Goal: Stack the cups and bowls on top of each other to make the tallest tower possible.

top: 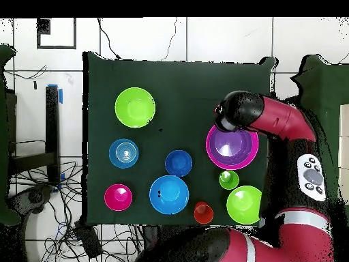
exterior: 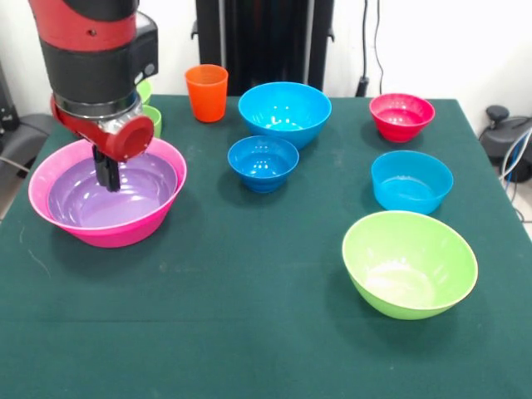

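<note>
A large pink bowl (exterior: 50, 204) stands at the left with a purple bowl (exterior: 125, 199) nested in it; this pair also shows in the overhead view (top: 232, 147). My gripper (exterior: 109, 184) hovers above the purple bowl near its front side. In the overhead view the arm's wrist (top: 232, 114) covers it. The orange cup (exterior: 206, 91) stands upright at the back. A light green cup (top: 229, 179) and a lime bowl (top: 244, 204) stand near the robot, mostly hidden behind the arm in the front view.
Single bowls stand apart on the green table (exterior: 208, 316): a large blue one (exterior: 284, 112), a small blue one (exterior: 263, 162), a red one (exterior: 401, 116), a mid blue one (exterior: 411, 180) and a large lime one (exterior: 410, 262).
</note>
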Tool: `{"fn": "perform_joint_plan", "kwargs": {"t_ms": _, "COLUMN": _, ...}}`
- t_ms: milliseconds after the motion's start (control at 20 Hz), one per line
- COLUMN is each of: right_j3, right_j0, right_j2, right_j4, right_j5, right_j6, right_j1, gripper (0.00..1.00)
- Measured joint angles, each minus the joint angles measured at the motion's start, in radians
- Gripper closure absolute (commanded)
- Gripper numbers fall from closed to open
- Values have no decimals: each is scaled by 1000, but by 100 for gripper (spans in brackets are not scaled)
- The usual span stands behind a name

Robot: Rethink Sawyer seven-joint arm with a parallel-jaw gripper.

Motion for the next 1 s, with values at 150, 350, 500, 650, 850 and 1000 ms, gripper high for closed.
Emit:
{"fn": "perform_joint_plan", "kwargs": {"t_ms": 150, "right_j3": 0, "right_j0": 13, "right_j2": -16, "right_j4": 0, "right_j5": 0, "right_j6": 0, "right_j1": 26, "gripper": 100}}
{"fn": "perform_joint_plan", "kwargs": {"t_ms": 350, "right_j3": 0, "right_j0": 27, "right_j2": -26, "right_j4": 0, "right_j5": 0, "right_j6": 0, "right_j1": 45, "gripper": 100}}
{"fn": "perform_joint_plan", "kwargs": {"t_ms": 500, "right_j3": 0, "right_j0": 34, "right_j2": -29, "right_j4": 0, "right_j5": 0, "right_j6": 0, "right_j1": 59, "gripper": 100}}
{"fn": "perform_joint_plan", "kwargs": {"t_ms": 650, "right_j3": 0, "right_j0": 35, "right_j2": -29, "right_j4": 5, "right_j5": 0, "right_j6": 0, "right_j1": 74, "gripper": 100}}
{"fn": "perform_joint_plan", "kwargs": {"t_ms": 850, "right_j3": 0, "right_j0": 34, "right_j2": -29, "right_j4": 23, "right_j5": 0, "right_j6": 0, "right_j1": 92, "gripper": 100}}
{"fn": "perform_joint_plan", "kwargs": {"t_ms": 1000, "right_j3": 0, "right_j0": 34, "right_j2": -29, "right_j4": 32, "right_j5": 0, "right_j6": 0, "right_j1": 100, "gripper": 100}}
